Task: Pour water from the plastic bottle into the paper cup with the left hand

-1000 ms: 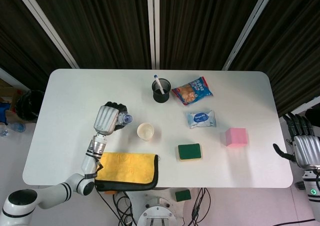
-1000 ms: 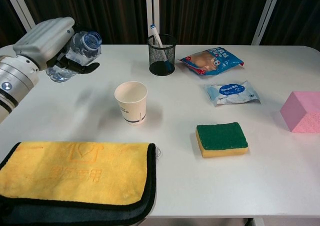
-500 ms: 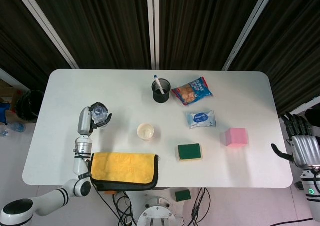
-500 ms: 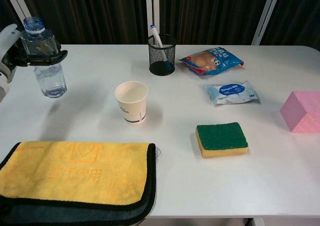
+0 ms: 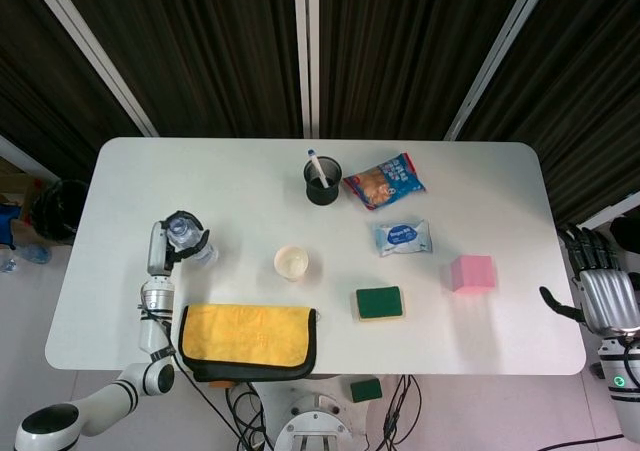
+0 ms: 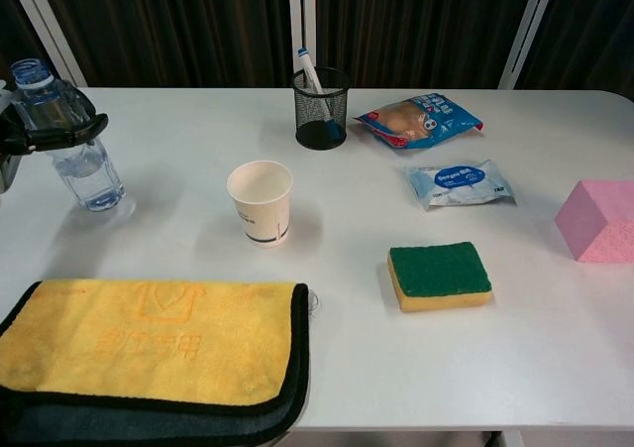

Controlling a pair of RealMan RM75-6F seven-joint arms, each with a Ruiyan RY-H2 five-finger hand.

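The bottle [image 6: 71, 145] now stands upright at the far left of the desk [image 6: 347, 368], its base on or just above the surface, well apart from the paper cup [image 6: 261, 201] to its right. A second ago you had it tipped toward the cup with its mouth pointing right; since then it has swung back upright and moved left and down. Your left hand [image 5: 160, 249] has its fingers [image 6: 50, 135] wrapped around the bottle's upper body, holding it. A little water remains in the bottom of the bottle. The cup sits upright near the middle of the desk; how much water is in it you cannot tell from here.

Judging by this, the pour looks finished and you are setting the bottle down, so what remains is to let go cleanly without knocking it.

Near the cup lie a yellow cloth [image 6: 149, 343] at the front edge, a green sponge [image 6: 439, 274], a pink block [image 6: 597, 221], two snack packets and a mesh pen holder [image 6: 322, 108]. Your right hand [image 5: 603, 296] hangs off the right edge of the desk, fingers loosely spread, holding nothing.
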